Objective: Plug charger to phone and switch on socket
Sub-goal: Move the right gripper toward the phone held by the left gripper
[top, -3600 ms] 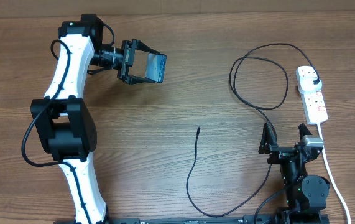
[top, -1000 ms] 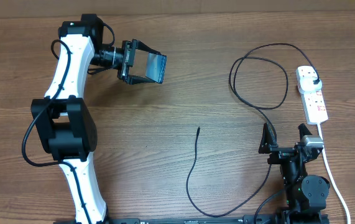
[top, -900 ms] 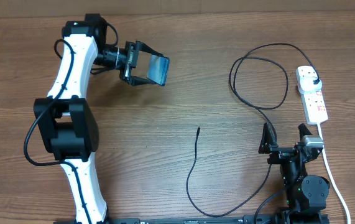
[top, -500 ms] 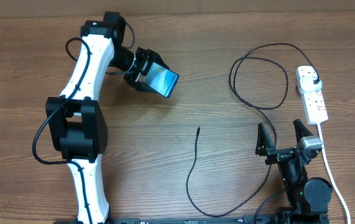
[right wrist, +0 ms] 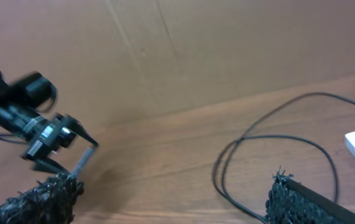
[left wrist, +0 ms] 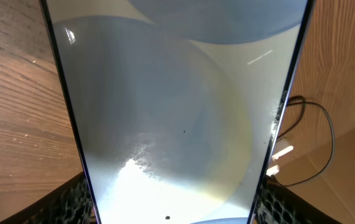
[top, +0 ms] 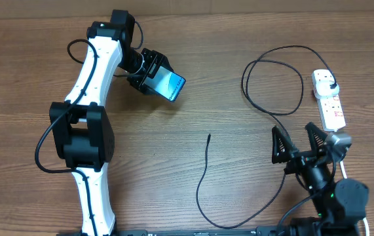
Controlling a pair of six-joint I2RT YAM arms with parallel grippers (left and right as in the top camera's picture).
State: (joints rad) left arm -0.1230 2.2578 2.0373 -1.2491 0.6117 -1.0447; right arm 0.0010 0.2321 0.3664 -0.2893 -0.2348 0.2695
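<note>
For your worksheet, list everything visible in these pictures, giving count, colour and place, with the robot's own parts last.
table: one, brown wood, under everything.
phone: one, dark-edged with a lit pale screen, held above the far left of the table.
charger: one, thin black cable, free tip at the centre, looping right to a white plug in the socket.
socket: one, white strip with red switches and a white cord, at the right edge.
left gripper: one, black, clamped on the phone.
right gripper: one, black, open, near right, holding nothing.
</note>
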